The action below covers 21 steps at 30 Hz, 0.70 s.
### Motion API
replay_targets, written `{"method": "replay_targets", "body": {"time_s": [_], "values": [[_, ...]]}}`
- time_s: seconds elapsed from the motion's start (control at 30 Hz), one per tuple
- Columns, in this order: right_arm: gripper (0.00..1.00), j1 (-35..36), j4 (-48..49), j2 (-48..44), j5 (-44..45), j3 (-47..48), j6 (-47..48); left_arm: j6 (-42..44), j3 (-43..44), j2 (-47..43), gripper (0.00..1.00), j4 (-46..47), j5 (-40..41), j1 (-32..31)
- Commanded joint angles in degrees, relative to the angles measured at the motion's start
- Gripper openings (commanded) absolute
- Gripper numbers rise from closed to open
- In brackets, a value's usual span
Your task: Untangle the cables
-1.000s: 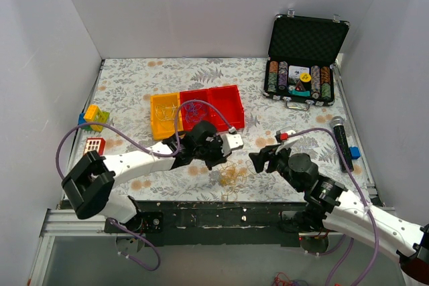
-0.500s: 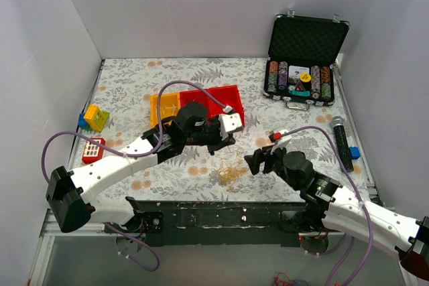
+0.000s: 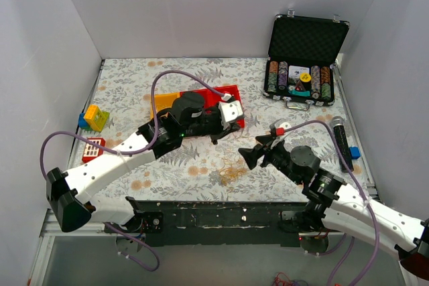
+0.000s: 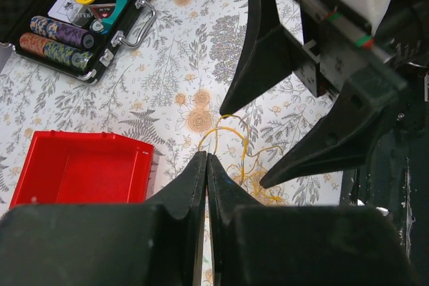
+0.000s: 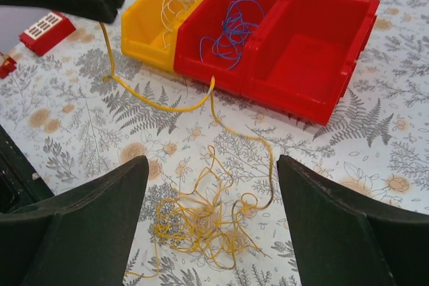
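A tangle of thin yellow cables (image 5: 208, 222) lies on the floral table near the front edge and also shows in the top view (image 3: 231, 172). One long yellow strand (image 5: 161, 106) runs out of it up to my left gripper (image 5: 106, 13), which is shut on it above the table, in front of the bins (image 3: 226, 132); in its own view the jaws (image 4: 206, 160) are pressed together. My right gripper (image 5: 213, 185) is open wide well above the tangle, empty, and also shows in the left wrist view (image 4: 241, 149). Blue cables (image 5: 231, 28) lie in the middle red bin. Whitish cables (image 5: 171, 6) lie in the yellow bin.
Yellow bin (image 5: 144, 41) and two red bins (image 5: 335, 92) stand in a row behind the tangle; the right one is empty. An open poker chip case (image 3: 305, 65) is at the back right, a microphone (image 3: 340, 140) on the right, toy blocks (image 3: 94, 117) on the left.
My left gripper has risen well up, drawing a yellow strand out with it. My right gripper has shifted left over the tangle.
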State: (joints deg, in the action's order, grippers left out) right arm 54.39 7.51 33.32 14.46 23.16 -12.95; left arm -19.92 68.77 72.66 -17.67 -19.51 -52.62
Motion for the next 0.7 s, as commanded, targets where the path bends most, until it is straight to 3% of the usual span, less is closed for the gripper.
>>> {"method": "replay_targets", "body": {"time_s": [0.0, 0.33, 0.67], "values": [[0.86, 0.0, 5.6, 5.0, -2.4, 2.0, -0.1, 0.6, 3.9, -1.3, 0.0, -0.5, 1.4, 0.0], [0.72, 0.0, 11.6, 11.8, 1.2, 0.1, -2.2, -2.7, 18.7, 2.0, 0.0, -2.5, -0.8, 0.0], [0.65, 0.0, 17.6, 20.3, -0.7, 3.9, -1.2, -11.2, 29.7, 5.6, 0.0, -1.7, -1.8, -0.4]]}}
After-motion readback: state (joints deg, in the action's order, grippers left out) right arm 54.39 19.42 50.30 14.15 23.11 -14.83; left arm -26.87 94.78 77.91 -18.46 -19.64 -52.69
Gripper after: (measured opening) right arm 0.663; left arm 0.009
